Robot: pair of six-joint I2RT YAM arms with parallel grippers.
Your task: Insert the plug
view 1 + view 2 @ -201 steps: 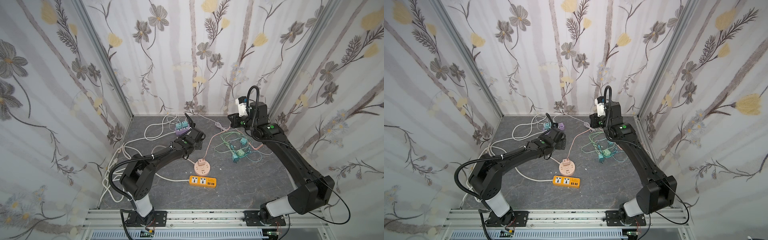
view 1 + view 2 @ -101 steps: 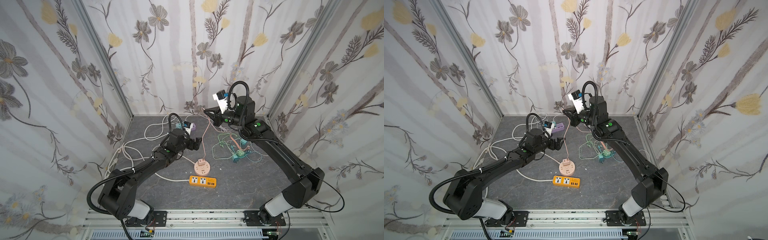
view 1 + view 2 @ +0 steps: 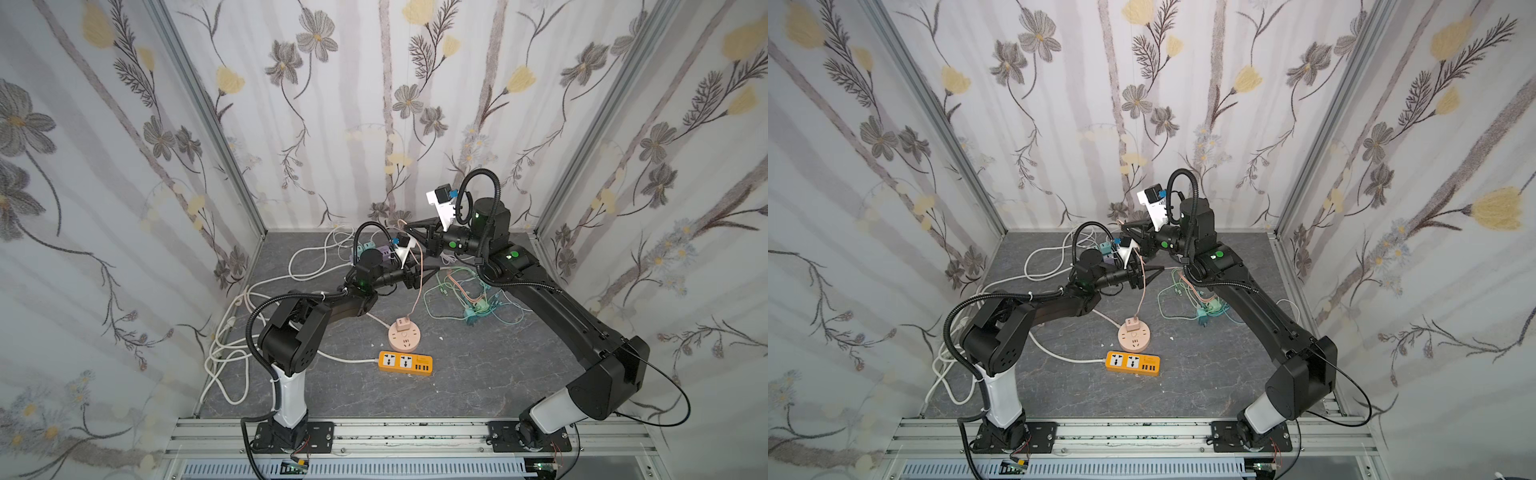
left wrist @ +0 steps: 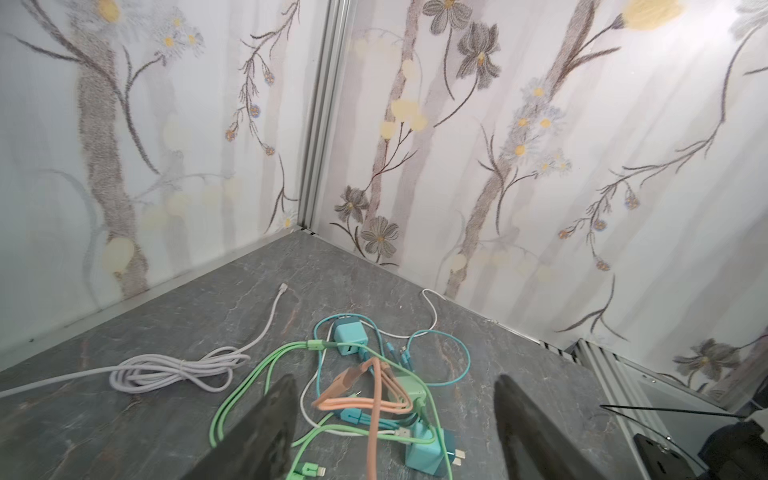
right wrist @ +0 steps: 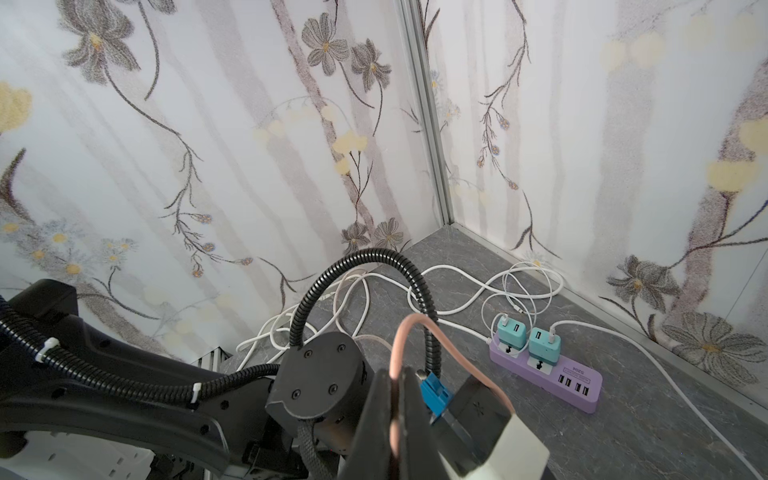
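Observation:
A salmon-pink cable (image 3: 419,272) (image 3: 1143,286) rises from a pink adapter (image 3: 402,323) (image 3: 1132,323) seated in the round pink socket (image 3: 405,337) (image 3: 1133,340). My right gripper (image 3: 409,227) (image 3: 1125,226) (image 5: 397,376) is shut on this cable (image 5: 405,328) high over the back of the floor. Lower down, my left gripper (image 3: 432,272) (image 3: 1156,270) (image 4: 395,378) is open. The cable (image 4: 374,432) hangs between its fingers without touching them. A salmon plug end (image 4: 353,374) lies in the tangle below.
A tangle of green and teal cables with teal chargers (image 3: 473,301) (image 4: 349,338) lies right of centre. An orange power strip (image 3: 405,363) (image 3: 1133,363) sits near the front. A purple strip (image 5: 546,374) with two teal chargers stands at the back left among white cords (image 3: 307,266).
The right gripper has swung left and lifted the pink cable. The left arm has left the purple strip and come to the hanging cable, its jaws narrowing around it.

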